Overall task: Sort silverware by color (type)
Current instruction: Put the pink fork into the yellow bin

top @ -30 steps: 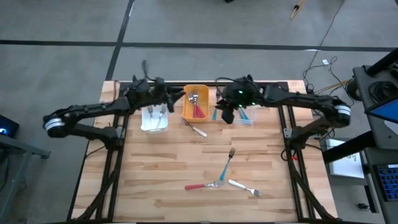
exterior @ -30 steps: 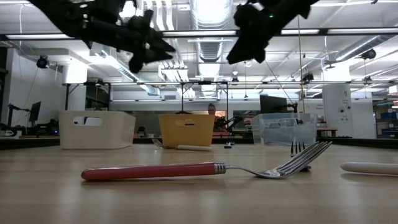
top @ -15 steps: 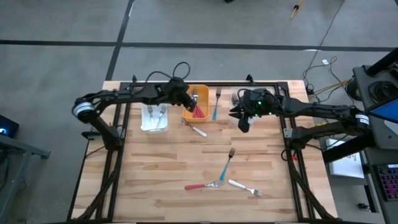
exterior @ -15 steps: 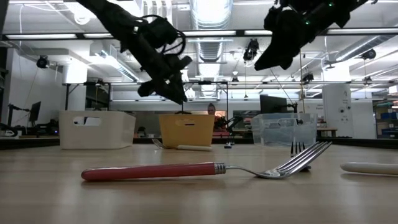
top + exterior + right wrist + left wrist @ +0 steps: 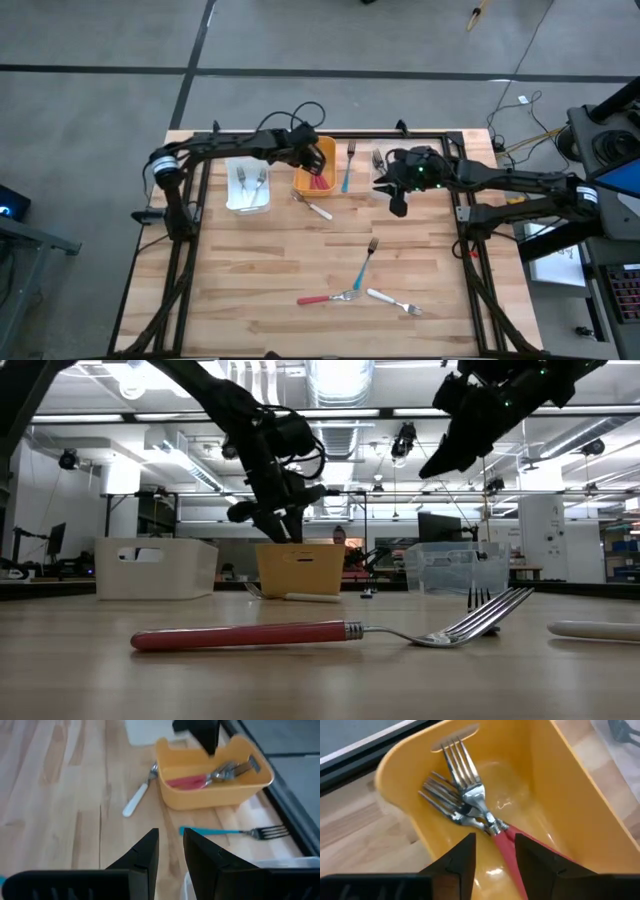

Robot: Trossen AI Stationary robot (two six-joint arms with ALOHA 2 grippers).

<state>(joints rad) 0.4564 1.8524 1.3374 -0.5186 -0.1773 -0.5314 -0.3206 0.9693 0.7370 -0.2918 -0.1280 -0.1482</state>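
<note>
My left gripper (image 5: 312,152) hangs open over the orange bin (image 5: 300,185), low above it in the low view (image 5: 275,520). In the left wrist view its fingers (image 5: 465,857) stand on either side of a red fork handle (image 5: 512,847) in the orange bin (image 5: 570,795), without touching it. Several red-handled forks (image 5: 187,781) lie there. My right gripper (image 5: 385,185) hovers open and empty by the clear bin (image 5: 445,565), fingers pointing toward the orange bin (image 5: 215,795). A teal fork (image 5: 347,168) lies flat between the two bins.
A white-handled fork (image 5: 317,208) lies on the table at the orange bin's near side. The white bin (image 5: 232,200) with forks stands left of it. Nearer the front edge lie a teal fork (image 5: 365,262), a red fork (image 5: 320,298) and a white fork (image 5: 390,298).
My left gripper has swung from over the white bin toward the table's right and come down over the orange bin. My right gripper has moved toward the right edge, away from the gap between the orange and clear bins, where the teal fork now shows.
</note>
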